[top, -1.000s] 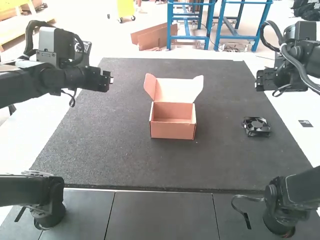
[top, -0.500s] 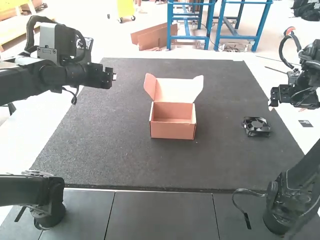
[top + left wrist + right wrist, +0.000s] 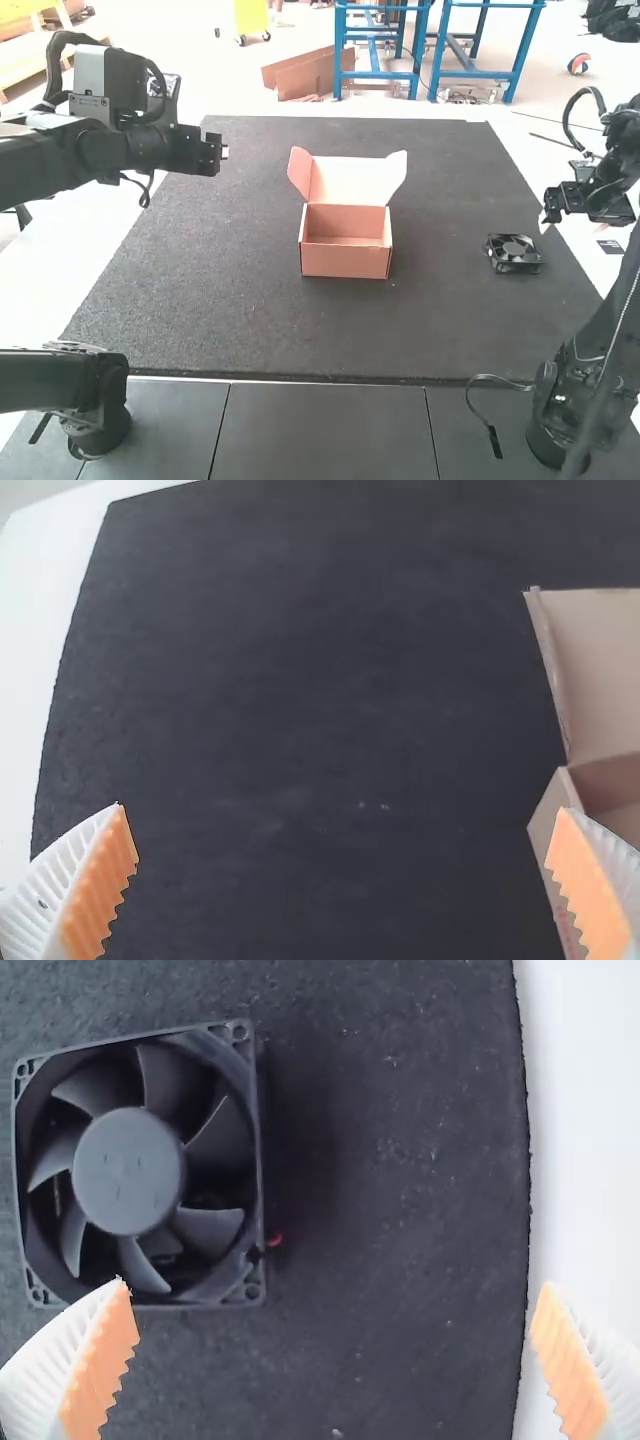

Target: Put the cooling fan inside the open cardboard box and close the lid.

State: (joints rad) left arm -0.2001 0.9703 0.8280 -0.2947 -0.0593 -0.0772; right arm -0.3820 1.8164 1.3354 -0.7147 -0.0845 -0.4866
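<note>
Nothing is done yet. The cooling fan (image 3: pixel 514 253) is lying flat on the tabletop (image 3: pixel 200 290), well apart from the cardboard box (image 3: pixel 345 240), whose lid is standing open. The right gripper (image 3: pixel 330 1360) is hovering to the right of the fan, spread wide and empty. The left gripper (image 3: pixel 330 880) is gaping beside the box, also empty. Pickup, placing and closing are all waiting.

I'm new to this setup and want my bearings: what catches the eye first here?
An open cardboard box stands in the middle of the black mat, lid flap raised at the back. To its right a black cooling fan lies flat, the open right tool hanging near it. The left tool hangs open left of the box.
</note>
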